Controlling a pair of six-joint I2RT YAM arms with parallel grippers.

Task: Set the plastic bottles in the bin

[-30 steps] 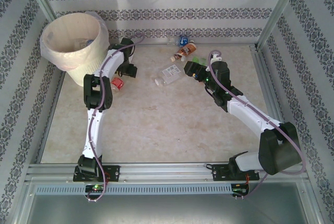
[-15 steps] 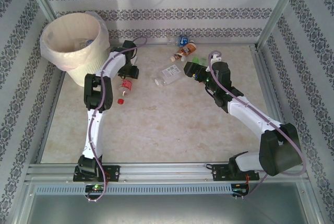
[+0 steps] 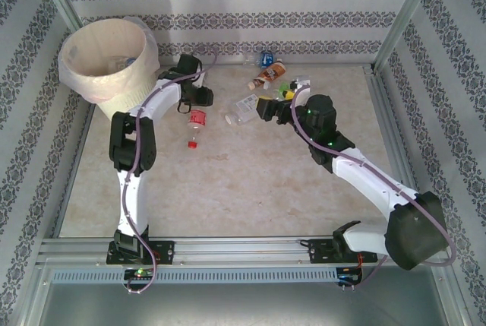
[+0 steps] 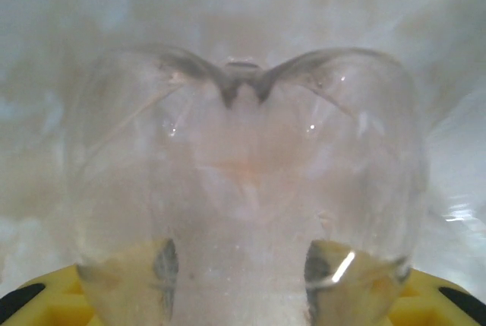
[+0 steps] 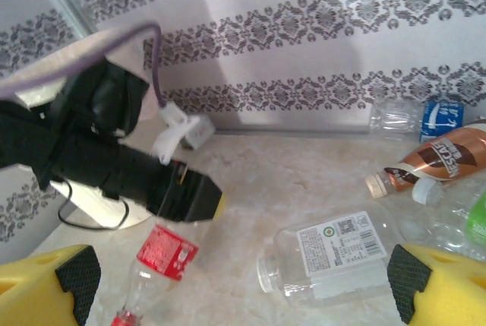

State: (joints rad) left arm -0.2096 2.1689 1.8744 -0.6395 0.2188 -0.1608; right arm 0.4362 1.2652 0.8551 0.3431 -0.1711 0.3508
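Your left hand [image 3: 199, 104] is clamped on the base end of a red-labelled bottle [image 3: 196, 119], just right of the bin [image 3: 129, 83]. Your right hand [image 3: 260, 107] stands wide, holding nothing, beside a white-labelled bottle [image 5: 330, 254] lying on the desk [image 3: 250, 181]. More bottles [image 3: 267, 75] lie near the back wall.

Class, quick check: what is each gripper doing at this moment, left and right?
Left gripper: closed on a red-labelled bottle.
Right gripper: open, holding nothing.

White arms [image 3: 129, 197], black joints [image 3: 414, 227], purple cables [image 3: 152, 98], yellow fingers [image 5: 30, 288].
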